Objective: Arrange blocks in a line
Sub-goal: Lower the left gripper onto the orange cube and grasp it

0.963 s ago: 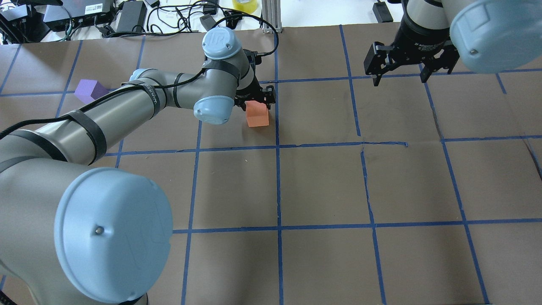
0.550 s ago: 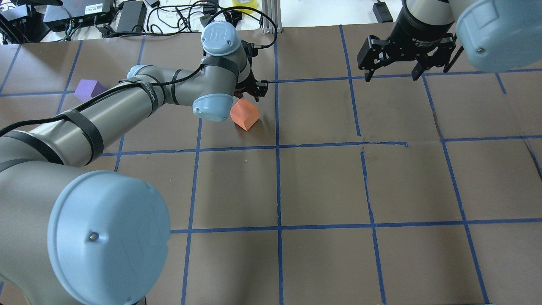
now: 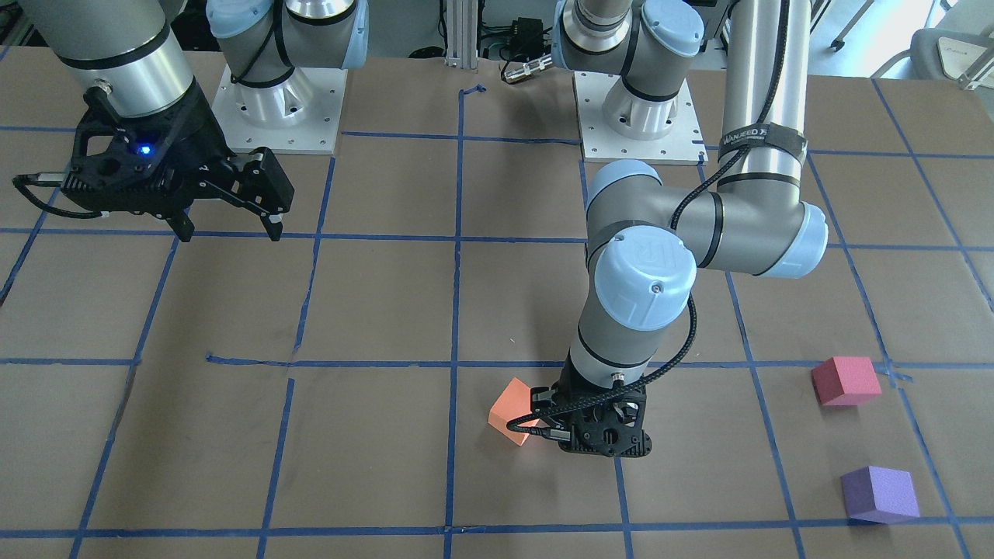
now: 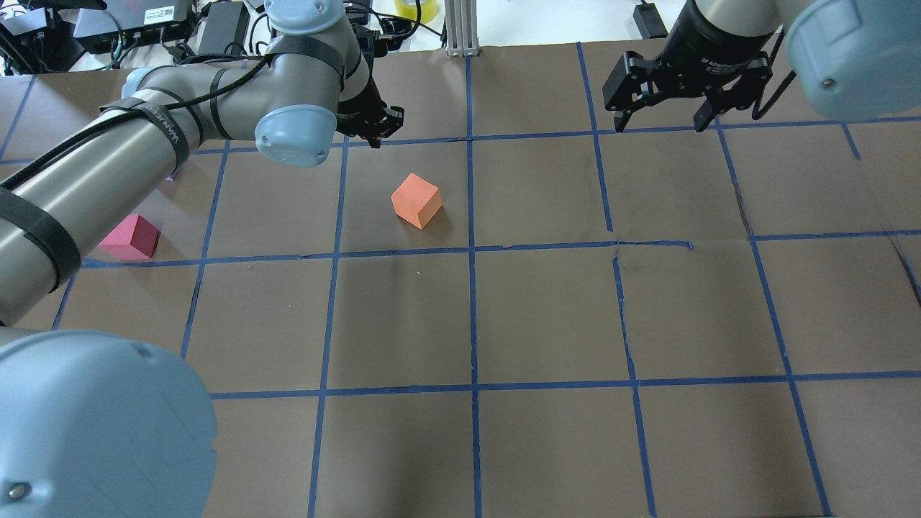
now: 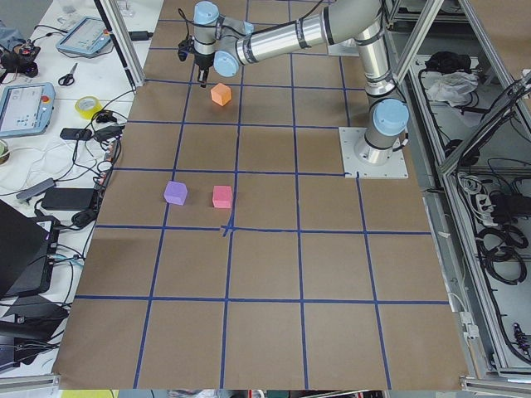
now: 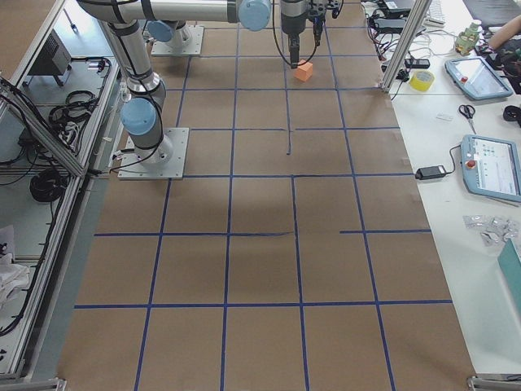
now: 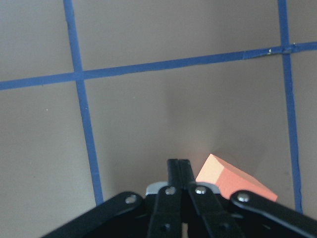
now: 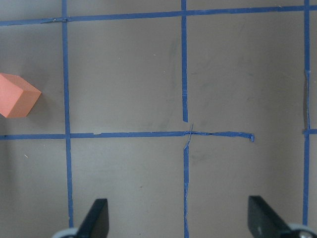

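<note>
The orange block [image 4: 416, 200] rests on the table, turned cornerwise to the grid; it also shows in the front view [image 3: 514, 421]. My left gripper [image 4: 374, 137] is shut and empty, apart from the block, beyond it and to its left. In the left wrist view the closed fingers [image 7: 179, 168] point past the orange block [image 7: 233, 181], which lies to their right. The pinkish-red block [image 3: 845, 380] and the purple block [image 3: 879, 494] lie far out on my left side. My right gripper [image 4: 658, 108] is open and empty at the far right.
The brown table [image 4: 547, 316] carries a blue tape grid. Cables, power bricks and a tape roll [image 4: 416, 8] lie beyond the far edge. My left arm [image 4: 144, 158] hides the purple block in the overhead view.
My left gripper has come off the orange block and moved left and farther back. The block has turned cornerwise. The arm now uncovers the pinkish-red block. My right gripper has drifted slightly back.
</note>
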Robot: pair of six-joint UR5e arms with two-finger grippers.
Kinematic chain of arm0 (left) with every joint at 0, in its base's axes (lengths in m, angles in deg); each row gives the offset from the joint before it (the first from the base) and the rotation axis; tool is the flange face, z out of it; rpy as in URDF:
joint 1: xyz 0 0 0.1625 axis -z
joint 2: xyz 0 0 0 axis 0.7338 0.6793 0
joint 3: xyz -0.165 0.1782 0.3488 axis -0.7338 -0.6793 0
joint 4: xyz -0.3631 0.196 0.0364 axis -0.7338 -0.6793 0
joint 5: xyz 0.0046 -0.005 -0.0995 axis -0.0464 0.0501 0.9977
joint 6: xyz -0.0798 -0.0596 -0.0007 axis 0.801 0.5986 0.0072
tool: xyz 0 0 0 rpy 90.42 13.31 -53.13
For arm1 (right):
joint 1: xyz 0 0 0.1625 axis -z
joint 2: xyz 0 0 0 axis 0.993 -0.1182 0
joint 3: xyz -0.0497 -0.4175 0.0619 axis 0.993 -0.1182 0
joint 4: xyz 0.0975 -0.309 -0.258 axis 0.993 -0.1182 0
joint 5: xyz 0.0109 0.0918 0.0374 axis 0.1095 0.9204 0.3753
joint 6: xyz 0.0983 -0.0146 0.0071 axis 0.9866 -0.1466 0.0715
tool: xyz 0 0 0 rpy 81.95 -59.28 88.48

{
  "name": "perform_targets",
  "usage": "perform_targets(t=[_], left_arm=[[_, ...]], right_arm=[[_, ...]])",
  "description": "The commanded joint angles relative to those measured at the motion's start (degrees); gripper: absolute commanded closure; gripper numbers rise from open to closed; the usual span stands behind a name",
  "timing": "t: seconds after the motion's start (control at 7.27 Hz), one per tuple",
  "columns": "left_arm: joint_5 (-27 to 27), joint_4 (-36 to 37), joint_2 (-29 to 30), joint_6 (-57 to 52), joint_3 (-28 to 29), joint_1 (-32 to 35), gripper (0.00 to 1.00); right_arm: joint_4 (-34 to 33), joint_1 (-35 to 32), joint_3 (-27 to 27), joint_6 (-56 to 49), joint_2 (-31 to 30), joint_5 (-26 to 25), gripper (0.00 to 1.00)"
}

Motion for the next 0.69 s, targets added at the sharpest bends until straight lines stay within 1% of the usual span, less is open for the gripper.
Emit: perform_targets(t=[0.0,0.14,0.28,0.41,0.55], left_arm=[[4.9,0.3,1.3,11.4,0.0,0.8,0.46],[5.2,0.4,1.5,17.5,-0.1,0.9,0.00],[5.1,-0.5,1.9,23.0,-0.1,1.4,0.00],[4.6,-0.6,2.5,31.3,-0.2,2.0,0.00],[4.2,-0.6,3.0,35.3,-0.8,2.0,0.00]], right_arm=[[2.4,0.0,0.4,0.3,-0.8,-0.4,0.00],[3.2,0.1,0.4,0.3,-0.9,-0.4,0.00],[3.5,0.1,0.4,0.3,-0.9,-1.1,0.00],[3.6,0.1,0.4,0.3,-0.9,-3.4,0.00],[3.7,0.0,0.3,0.2,-1.0,-5.3,0.00]])
